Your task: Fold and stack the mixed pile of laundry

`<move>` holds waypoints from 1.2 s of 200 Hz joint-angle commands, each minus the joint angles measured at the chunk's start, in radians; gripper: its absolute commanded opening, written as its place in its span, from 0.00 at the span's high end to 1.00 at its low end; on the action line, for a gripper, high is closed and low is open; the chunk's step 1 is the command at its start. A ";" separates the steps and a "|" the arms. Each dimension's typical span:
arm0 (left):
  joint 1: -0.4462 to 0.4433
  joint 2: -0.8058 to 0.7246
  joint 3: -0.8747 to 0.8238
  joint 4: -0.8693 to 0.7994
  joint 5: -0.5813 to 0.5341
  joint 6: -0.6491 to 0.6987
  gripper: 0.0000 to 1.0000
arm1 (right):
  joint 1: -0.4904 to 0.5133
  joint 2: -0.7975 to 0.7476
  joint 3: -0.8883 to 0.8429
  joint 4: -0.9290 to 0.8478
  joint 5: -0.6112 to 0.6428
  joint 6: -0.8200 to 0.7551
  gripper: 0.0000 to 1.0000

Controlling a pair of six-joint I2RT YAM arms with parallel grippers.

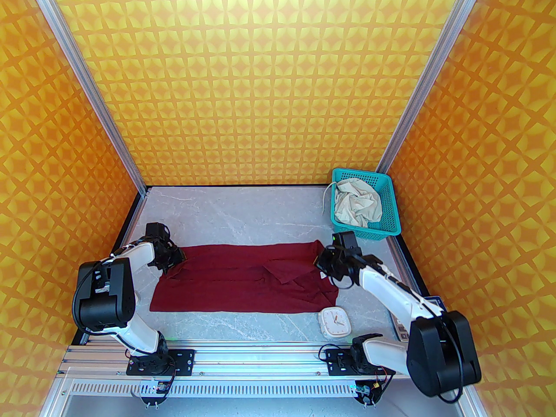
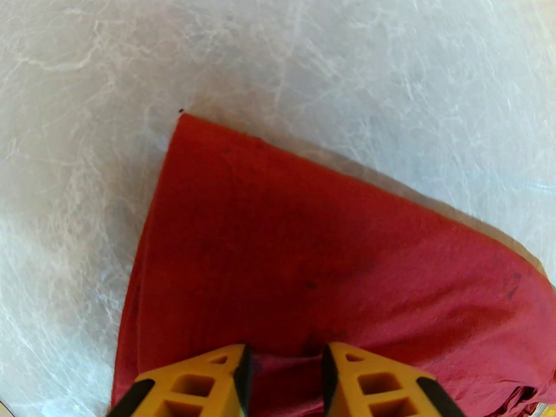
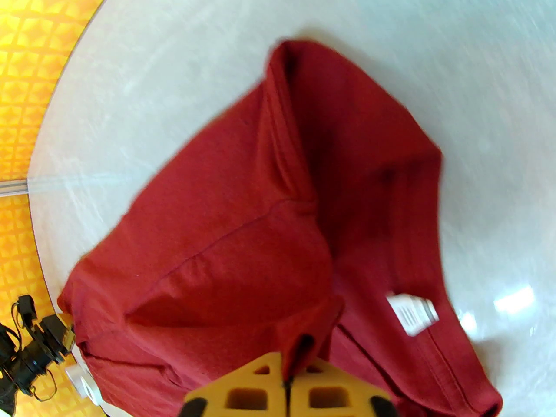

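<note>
The dark maroon-red shirt lies spread across the middle of the table, with a fold ridge near its centre. My left gripper is at the shirt's left edge. In the left wrist view its yellow fingers stand a little apart with bunched shirt fabric filling the gap. My right gripper is at the shirt's right edge. Its fingers are almost together on a pinched fold of the shirt, near a white tag. The cream-beige shorts sit crumpled in the basket.
The teal mesh basket stands at the back right corner, a drawstring hanging over its left rim. A small white clock lies near the shirt's front right corner. A light grey calculator lies under the right arm. Orange patterned walls enclose the table.
</note>
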 commanded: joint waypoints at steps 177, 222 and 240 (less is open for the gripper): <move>-0.016 0.145 0.216 -0.086 0.009 0.006 0.85 | 0.079 0.582 0.470 -0.055 0.151 -0.203 0.72; 0.045 0.132 0.179 -0.076 -0.008 0.003 0.88 | 0.047 0.651 0.496 -0.082 0.247 -0.232 0.71; 0.068 0.139 0.188 -0.079 -0.008 0.009 0.88 | 0.030 0.662 0.516 -0.096 0.263 -0.240 0.71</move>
